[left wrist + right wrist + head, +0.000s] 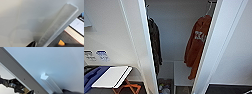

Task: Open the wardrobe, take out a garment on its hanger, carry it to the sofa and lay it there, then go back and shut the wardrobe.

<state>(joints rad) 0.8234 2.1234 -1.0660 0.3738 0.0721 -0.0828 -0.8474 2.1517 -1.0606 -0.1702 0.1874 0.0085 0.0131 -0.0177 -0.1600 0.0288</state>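
The wardrobe stands open in the head view, its two plain white doors swung out toward the camera, the left door running from 12 o'clock down to 6 o'clock and the right door slanting from 1 o'clock to about 5 o'clock. The interior is white.

Inside, at about 2 o'clock from the picture's centre, hangs the garment: a rust-orange fleecy sweatshirt with white lettering across the chest, one sleeve drooping down toward 5 o'clock. It hangs from the hanger, thin and white, whose curved hook rises toward the top of the cabinet. Part of the garment's right side is hidden behind the right door's edge.

At about 10 o'clock inside the wardrobe, well apart from the orange one, hangs a dark jacket, close behind the left door's edge.

Outside, at 8 o'clock, a white board rests on an orange folding stand, with blue fabric beside it.

The left wrist view is close against a white door panel with a long vertical handle on it. The right wrist view shows a white panel with a small white handle standing out from it. Both grippers are open.
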